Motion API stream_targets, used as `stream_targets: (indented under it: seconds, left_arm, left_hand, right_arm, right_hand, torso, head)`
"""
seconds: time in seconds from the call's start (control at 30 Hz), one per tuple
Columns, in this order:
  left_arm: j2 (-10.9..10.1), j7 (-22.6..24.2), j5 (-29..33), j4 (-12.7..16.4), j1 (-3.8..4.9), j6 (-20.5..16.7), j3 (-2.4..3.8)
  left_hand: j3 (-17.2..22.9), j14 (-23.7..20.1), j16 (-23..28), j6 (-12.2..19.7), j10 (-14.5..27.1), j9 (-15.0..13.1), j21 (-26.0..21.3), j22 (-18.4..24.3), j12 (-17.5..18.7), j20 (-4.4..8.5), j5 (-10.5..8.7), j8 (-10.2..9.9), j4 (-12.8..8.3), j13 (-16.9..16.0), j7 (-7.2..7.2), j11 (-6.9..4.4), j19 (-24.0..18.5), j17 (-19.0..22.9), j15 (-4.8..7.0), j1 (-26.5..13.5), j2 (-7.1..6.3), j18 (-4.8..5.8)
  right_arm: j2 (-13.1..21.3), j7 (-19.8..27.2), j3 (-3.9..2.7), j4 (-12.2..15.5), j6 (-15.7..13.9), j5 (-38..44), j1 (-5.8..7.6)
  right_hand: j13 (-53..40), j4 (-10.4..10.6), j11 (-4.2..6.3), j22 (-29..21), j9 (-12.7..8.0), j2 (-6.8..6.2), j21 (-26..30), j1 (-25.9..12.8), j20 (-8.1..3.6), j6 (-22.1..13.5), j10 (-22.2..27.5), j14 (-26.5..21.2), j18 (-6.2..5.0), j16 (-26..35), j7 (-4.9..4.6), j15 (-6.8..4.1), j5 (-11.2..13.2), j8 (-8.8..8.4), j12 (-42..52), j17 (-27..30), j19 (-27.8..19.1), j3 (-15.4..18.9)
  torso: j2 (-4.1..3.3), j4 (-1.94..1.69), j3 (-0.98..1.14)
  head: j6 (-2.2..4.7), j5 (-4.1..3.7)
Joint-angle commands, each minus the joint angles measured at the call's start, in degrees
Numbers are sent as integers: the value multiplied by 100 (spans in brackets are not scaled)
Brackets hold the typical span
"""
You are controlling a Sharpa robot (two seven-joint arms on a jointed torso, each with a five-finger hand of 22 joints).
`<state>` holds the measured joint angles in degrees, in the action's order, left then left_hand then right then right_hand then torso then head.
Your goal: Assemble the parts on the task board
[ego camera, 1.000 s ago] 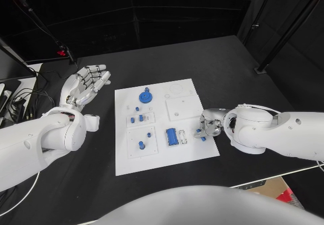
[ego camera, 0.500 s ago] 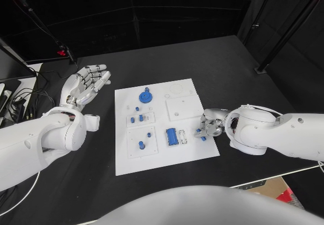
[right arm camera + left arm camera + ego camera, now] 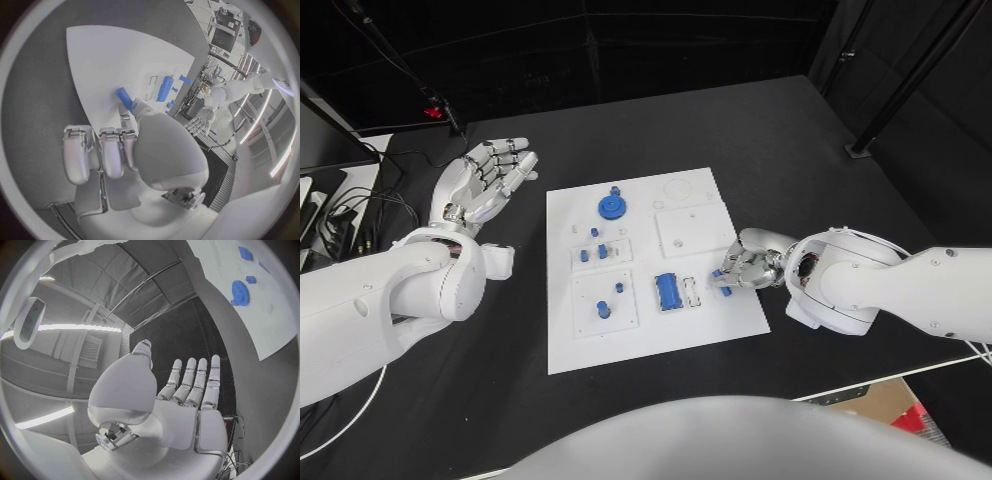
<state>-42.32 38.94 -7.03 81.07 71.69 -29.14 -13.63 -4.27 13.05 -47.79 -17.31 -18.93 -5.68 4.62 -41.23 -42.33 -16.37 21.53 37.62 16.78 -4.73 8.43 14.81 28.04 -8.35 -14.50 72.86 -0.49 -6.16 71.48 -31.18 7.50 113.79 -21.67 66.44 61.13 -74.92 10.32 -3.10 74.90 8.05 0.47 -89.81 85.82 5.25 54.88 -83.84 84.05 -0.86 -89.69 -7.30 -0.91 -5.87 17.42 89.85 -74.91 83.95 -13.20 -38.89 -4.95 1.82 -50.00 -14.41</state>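
A: Where is the task board (image 3: 646, 345)?
B: In the middle of the black table (image 3: 776, 150), a white plate with small blue parts on it: a blue gear (image 3: 610, 207) near its far end, a blue oblong block (image 3: 668, 291) in a recess nearer the robot, and a few small blue pegs (image 3: 593, 253) between them.

A: And the right robot hand (image 3: 747, 266)?
B: At the board's right edge, fingers curled in, pinching a small blue bar (image 3: 124, 96) whose tip meets the board, just beside the oblong block.

A: The left robot hand (image 3: 480, 180)?
B: Off the board to its left, above the table, fingers straight and apart, released and holding nothing.

A: The surroundings?
B: Dark matte table, black curtains (image 3: 646, 50) behind, a black stand leg (image 3: 899, 85) at the far right, tangled cables (image 3: 351, 215) at the left edge. I can read no writing or labels anywhere.
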Motion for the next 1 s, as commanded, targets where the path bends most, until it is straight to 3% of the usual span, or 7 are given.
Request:
stream_targets:
  seconds: [0.03, 0.6, 0.77, 0.93, 1.0]
  left_arm:
    - [-3, 503, 0, 4, 5, 49, 5]
    - [-6, 489, 0, -10, -5, 54, 5]
    - [7, 475, 0, -22, -10, 55, 5]
    - [22, 466, 0, -34, -13, 50, 5]
    - [27, 464, 0, -34, -13, 50, 5]
  left_hand:
    - [-30, 44, -25, 43, 44, 8, 18, 6, -34, -18, 29, 36, -2, 8, 850, -7, 5, 5, 11, -7, 51, 49]
    - [-30, 44, -25, 43, 44, 8, 18, 6, -34, -18, 29, 36, -2, 8, 850, -7, 4, 5, 11, -7, 52, 49]
    - [-32, 45, -29, 46, 45, 10, 19, 7, -38, -18, 29, 40, -2, 11, 849, -7, 3, 11, 11, -5, 55, 49]
    - [-32, 45, -29, 46, 45, 10, 19, 7, -38, -18, 29, 40, -2, 11, 849, -7, 3, 11, 11, -5, 55, 49]
    - [-32, 45, -29, 46, 45, 10, 19, 7, -38, -18, 29, 40, -2, 11, 849, -7, 3, 11, 11, -5, 55, 49]
  right_arm:
    - [38, 292, 26, 21, -340, -366, -24]
    - [204, 676, 22, 243, -644, -994, -19]
    - [284, 765, 19, 369, -675, -1432, -10]
    - [278, 779, 17, 436, -608, -1905, 20]
    - [253, 758, 16, 442, -563, -2022, 27]
  right_hand:
    - [-1508, -206, -42, 1510, 31, -27, -19, -31, 54, 32, -616, 595, 86, -31, -3, 42, -22, 36, 15, -1509, 605, -236]
    - [-1508, -238, -40, 1510, -13, -112, -19, -201, 72, 269, -616, 595, 86, -31, -1, 57, -140, -70, 15, -1509, 605, -399]
    - [-1508, -191, -21, 1510, -31, -162, -19, -359, 66, 362, -616, 595, 86, -31, 21, 43, -333, -134, 15, -1509, 605, -367]
    - [-1508, -25, -3, 1510, -62, -238, -19, -664, 49, 443, -616, 595, 86, -31, 38, 25, -839, -243, 15, -1509, 605, -130]
    - [-1508, 51, 0, 1510, -74, -252, -19, -765, 44, 466, -616, 595, 86, -31, 40, 21, -917, -281, 15, -1509, 605, -17]
  torso:
    - [5, -6, -2]
    - [12, -1, -2]
    - [7, -19, -1]
    - [0, -14, -7]
    - [-6, -18, -3]
  head:
    - [0, -9]
    - [0, 19]
    - [0, -8]
    - [0, -7]
    - [0, -3]
